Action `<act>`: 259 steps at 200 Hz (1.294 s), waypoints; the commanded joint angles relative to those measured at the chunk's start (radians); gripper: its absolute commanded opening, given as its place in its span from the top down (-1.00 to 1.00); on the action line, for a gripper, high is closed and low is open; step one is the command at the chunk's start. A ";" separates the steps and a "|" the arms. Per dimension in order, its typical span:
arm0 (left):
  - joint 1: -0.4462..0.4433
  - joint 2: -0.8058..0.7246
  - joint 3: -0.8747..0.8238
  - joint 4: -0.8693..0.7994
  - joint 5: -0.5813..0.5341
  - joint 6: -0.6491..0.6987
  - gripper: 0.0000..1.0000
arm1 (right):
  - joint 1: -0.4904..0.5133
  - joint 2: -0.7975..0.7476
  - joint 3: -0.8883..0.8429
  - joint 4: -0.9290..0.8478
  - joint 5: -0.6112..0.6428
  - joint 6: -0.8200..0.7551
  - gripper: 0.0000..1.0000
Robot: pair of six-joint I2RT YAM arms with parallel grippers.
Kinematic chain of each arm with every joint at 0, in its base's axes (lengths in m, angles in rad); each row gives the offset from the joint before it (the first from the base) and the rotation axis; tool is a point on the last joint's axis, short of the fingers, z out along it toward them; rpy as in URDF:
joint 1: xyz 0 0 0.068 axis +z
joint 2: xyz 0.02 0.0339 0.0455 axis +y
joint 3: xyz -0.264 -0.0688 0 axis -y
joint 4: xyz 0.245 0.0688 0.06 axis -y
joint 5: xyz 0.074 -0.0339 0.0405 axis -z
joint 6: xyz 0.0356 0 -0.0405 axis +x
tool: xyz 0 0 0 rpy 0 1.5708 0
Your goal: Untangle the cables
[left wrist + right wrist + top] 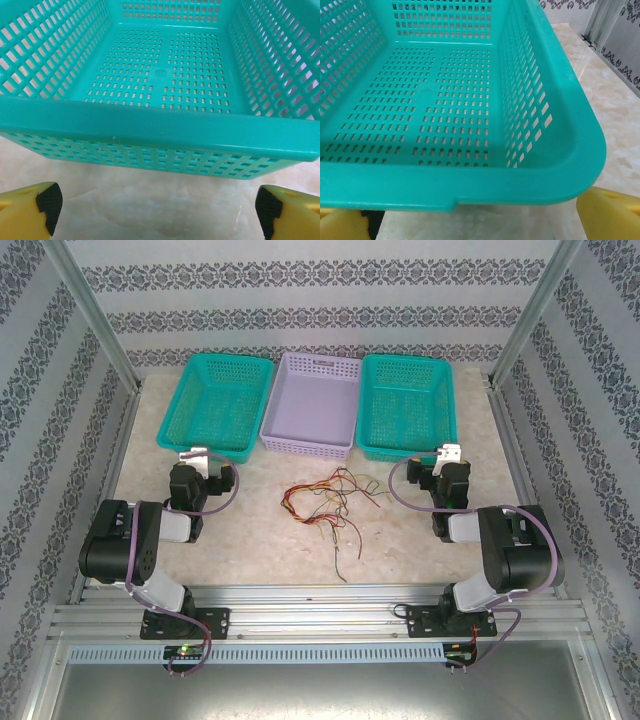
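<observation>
The cables (322, 502) are found tangled mid-way across the table (250, 535), just near of the purple basket (308, 446), touched by nothing. The left gripper (195, 456) and right gripper (452, 453) are held wide open and empty at either side, likely readied for a first grasp.

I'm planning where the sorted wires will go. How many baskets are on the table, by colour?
Teal: 2 (left teal basket, right teal basket)
Lavender: 1 (lavender basket, between the two teal ones)
Total: 3 baskets, all empty
</observation>
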 commanded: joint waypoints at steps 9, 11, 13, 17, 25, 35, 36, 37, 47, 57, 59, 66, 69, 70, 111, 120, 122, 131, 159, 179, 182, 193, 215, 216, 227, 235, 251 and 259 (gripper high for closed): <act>0.011 -0.004 0.015 -0.004 0.014 0.015 -1.00 | -0.002 -0.012 0.019 0.013 -0.022 -0.010 -0.96; 0.011 -0.004 0.015 -0.004 0.014 0.015 -1.00 | -0.002 -0.012 0.019 0.013 -0.022 -0.011 -0.96; 0.011 -0.004 0.015 -0.004 0.014 0.016 -1.00 | -0.003 -0.012 0.019 0.013 -0.022 -0.011 -0.96; 0.011 -0.004 0.015 -0.004 0.014 0.016 -1.00 | -0.002 -0.013 0.019 0.013 -0.021 -0.011 -0.96; 0.011 -0.004 0.015 -0.004 0.014 0.016 -1.00 | -0.002 -0.014 0.017 0.015 -0.024 -0.013 -0.96; 0.011 -0.004 0.015 -0.004 0.014 0.016 -1.00 | 0.003 -0.012 0.028 0.005 -0.053 -0.029 -0.96; 0.011 -0.003 0.015 -0.004 0.014 0.016 -1.00 | 0.002 -0.013 0.030 0.003 -0.063 -0.030 -0.97; 0.011 -0.004 0.015 -0.004 0.013 0.016 -1.00 | 0.002 -0.014 0.030 0.001 -0.070 -0.032 -0.96; 0.011 -0.004 0.015 -0.004 0.013 0.016 -1.00 | 0.004 -0.039 0.020 -0.002 -0.088 -0.040 -0.97; 0.011 -0.004 0.015 -0.005 0.014 0.016 -1.00 | 0.011 -0.098 -0.003 -0.003 -0.074 -0.046 -0.96; 0.011 -0.004 0.015 -0.005 0.013 0.016 -1.00 | 0.011 -0.113 -0.006 -0.008 -0.064 -0.044 -0.97; 0.011 -0.004 0.015 -0.004 0.013 0.015 -1.00 | 0.011 -0.167 -0.009 -0.036 -0.022 -0.028 -0.96; 0.011 -0.004 0.015 -0.004 0.014 0.016 -1.00 | 0.011 -0.195 -0.009 -0.055 -0.007 -0.024 -0.96; 0.011 -0.004 0.015 -0.004 0.013 0.016 -1.00 | 0.011 -0.204 -0.009 -0.061 -0.004 -0.023 -0.97; 0.011 -0.004 0.015 -0.004 0.014 0.016 -1.00 | 0.017 -0.546 -0.041 -0.279 -0.049 -0.006 -0.96; 0.011 -0.004 0.015 -0.005 0.013 0.016 -1.00 | 0.022 -0.587 -0.033 -0.306 -0.070 0.010 -0.97; 0.011 -0.004 0.015 -0.004 0.013 0.016 -1.00 | 0.021 -0.596 -0.032 -0.311 -0.074 0.011 -0.97; 0.011 -0.003 0.015 -0.004 0.014 0.016 -1.00 | 0.024 -0.631 -0.026 -0.337 -0.099 0.015 -0.96; 0.011 -0.004 0.015 -0.004 0.014 0.016 -1.00 | 0.036 -0.734 -0.030 -0.419 -0.179 0.078 -0.96; 0.011 -0.004 0.015 -0.004 0.013 0.016 -1.00 | 0.045 -0.810 -0.025 -0.446 -0.295 0.184 -0.96; 0.011 -0.004 0.015 -0.004 0.012 0.016 -1.00 | 0.047 -0.821 -0.022 -0.450 -0.314 0.208 -0.96; 0.011 -0.004 0.015 -0.004 0.014 0.016 -1.00 | 0.047 -0.862 0.002 -0.480 -0.369 0.311 -0.96; 0.011 -0.004 0.015 -0.004 0.013 0.016 -1.00 | 0.039 -0.940 0.044 -0.572 -0.421 0.493 -0.96; 0.011 -0.004 0.015 -0.005 0.012 0.016 -1.00 | 0.039 -0.940 0.044 -0.572 -0.421 0.493 -0.96; 0.011 -0.004 0.015 -0.004 0.016 0.016 -1.00 | 0.038 -0.968 0.047 -0.590 -0.430 0.556 -0.96; 0.011 -0.004 0.015 -0.004 0.013 0.016 -1.00 | 0.040 -0.974 0.042 -0.559 -0.461 0.566 -0.97; 0.011 -0.004 0.015 -0.005 0.014 0.016 -1.00 | 0.064 -0.963 0.053 -0.626 -0.392 0.566 -0.96; 0.011 -0.004 0.015 -0.004 0.014 0.016 -1.00 | 0.084 -0.951 0.073 -0.684 -0.353 0.531 -0.97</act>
